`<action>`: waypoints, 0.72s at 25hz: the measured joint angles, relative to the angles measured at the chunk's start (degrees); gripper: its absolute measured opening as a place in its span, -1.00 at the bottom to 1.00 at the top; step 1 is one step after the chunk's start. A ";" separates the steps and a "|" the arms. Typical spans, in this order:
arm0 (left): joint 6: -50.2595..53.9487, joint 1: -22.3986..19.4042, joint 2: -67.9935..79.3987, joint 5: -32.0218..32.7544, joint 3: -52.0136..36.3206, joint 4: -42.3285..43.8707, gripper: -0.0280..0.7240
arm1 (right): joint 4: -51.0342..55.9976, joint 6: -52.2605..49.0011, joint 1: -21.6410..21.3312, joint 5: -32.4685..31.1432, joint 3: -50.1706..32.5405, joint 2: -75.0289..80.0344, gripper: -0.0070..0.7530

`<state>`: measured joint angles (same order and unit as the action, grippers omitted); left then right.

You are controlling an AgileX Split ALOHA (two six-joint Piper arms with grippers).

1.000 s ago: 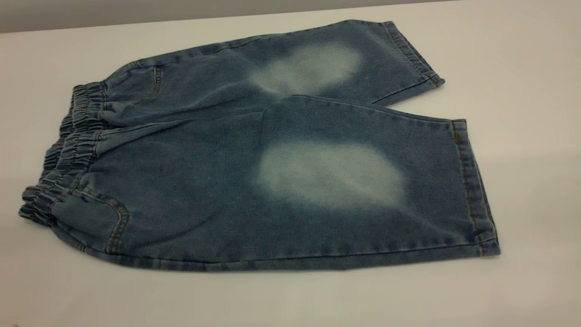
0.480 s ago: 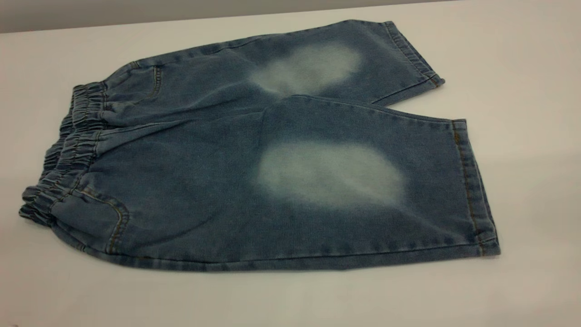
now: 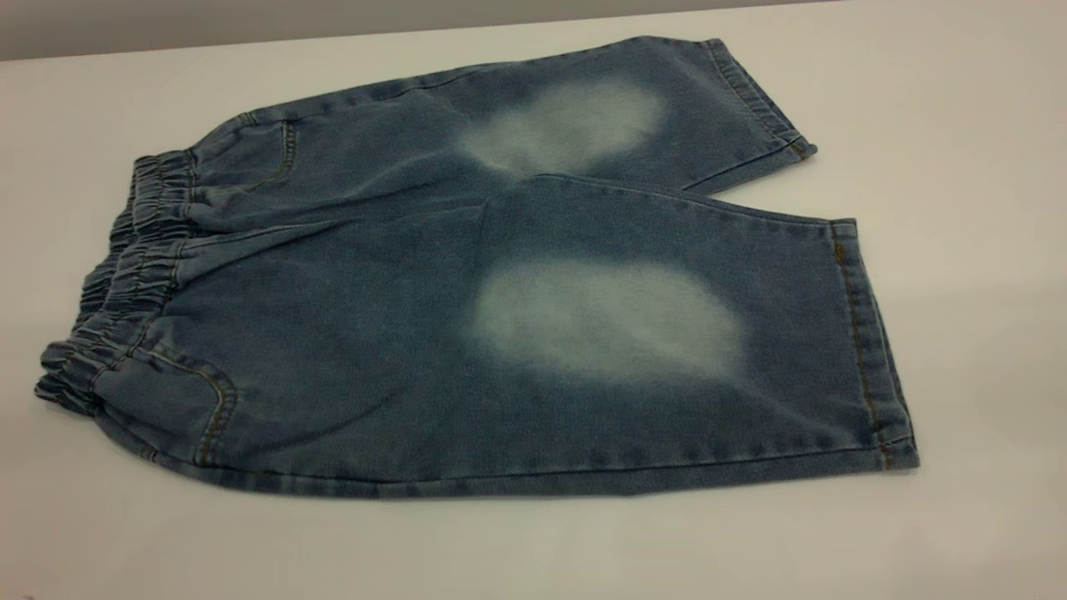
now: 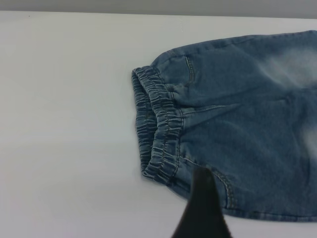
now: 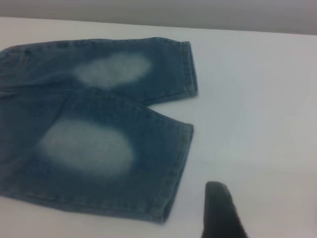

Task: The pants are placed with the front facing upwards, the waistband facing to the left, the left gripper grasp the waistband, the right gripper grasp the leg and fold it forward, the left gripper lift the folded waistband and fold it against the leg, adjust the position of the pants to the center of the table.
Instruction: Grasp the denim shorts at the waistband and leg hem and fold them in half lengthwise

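Pants spread flat, both my grippers held off

Pants [image 3: 467, 317] lie unfolded on the table [image 3: 959, 167], front side up, both wide legs side by side with a pale faded patch [image 3: 604, 321] on each. The waistband [image 3: 125, 275] is the crinkled end at the exterior view's left; the stitched leg hems [image 3: 867, 342] point to the right. The near leg overlaps the inner edge of the far leg. A curved pocket seam [image 3: 218, 408] with tan stitching sits just beside the waistband on the near side.

My left gripper [image 4: 202, 210] shows only in its own wrist view, as one dark wedge tip over the near corner of the pants just beside the waistband; it is well above the denim, not touching it, though whether my fingers there are apart or together I cannot tell. My right gripper [image 5: 221, 213] shows likewise as one dark tip, over bare table near the hem corner of the near leg, apart from the cloth; its fingers' spread I cannot tell either.
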<state>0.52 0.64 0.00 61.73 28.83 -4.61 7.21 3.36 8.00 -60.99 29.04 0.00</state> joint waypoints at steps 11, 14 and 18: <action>1.61 0.00 11.34 -6.97 5.13 5.91 0.31 | 1.63 -0.06 0.00 2.80 1.26 12.05 -0.07; 1.98 0.00 19.61 -10.43 5.13 9.06 0.26 | 2.37 0.22 0.00 7.55 1.33 19.53 -0.07; 3.71 0.00 31.97 -15.66 5.13 9.00 0.23 | 5.04 0.26 0.00 16.27 1.33 29.33 -0.07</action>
<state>4.23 0.64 31.97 46.08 33.96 4.39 12.25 3.62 8.00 -44.71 30.37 29.33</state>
